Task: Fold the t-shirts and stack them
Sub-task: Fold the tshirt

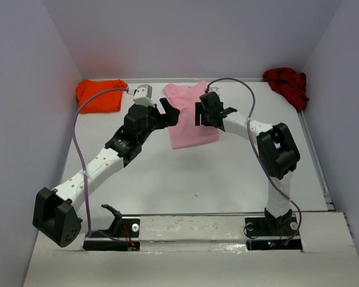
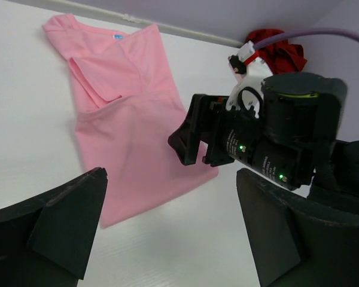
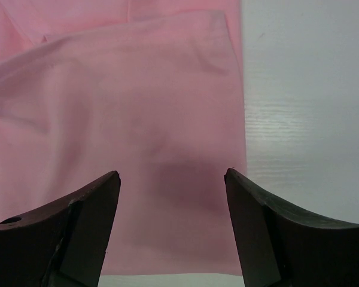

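The light pink t-shirt [image 1: 188, 122] lies flat at mid-table as a narrow strip with its sides folded in; it also shows in the left wrist view [image 2: 122, 119] and the right wrist view [image 3: 137, 89]. My right gripper [image 1: 201, 113] [image 3: 172, 174] hovers open over the shirt's right half, with nothing between its fingers. My left gripper [image 1: 171, 112] [image 2: 170, 174] stands wide open and empty beside the shirt's left edge. The bright orange t-shirt [image 1: 100, 95] lies folded at the back left. The dark red t-shirt [image 1: 287, 85] [image 2: 281, 51] sits crumpled at the back right.
White walls close in the table [image 1: 185, 179] on the left, back and right. The two grippers face each other closely over the pink shirt, and the right arm's wrist [image 2: 257, 143] fills the right part of the left wrist view. A purple cable [image 1: 78, 143] loops beside the left arm.
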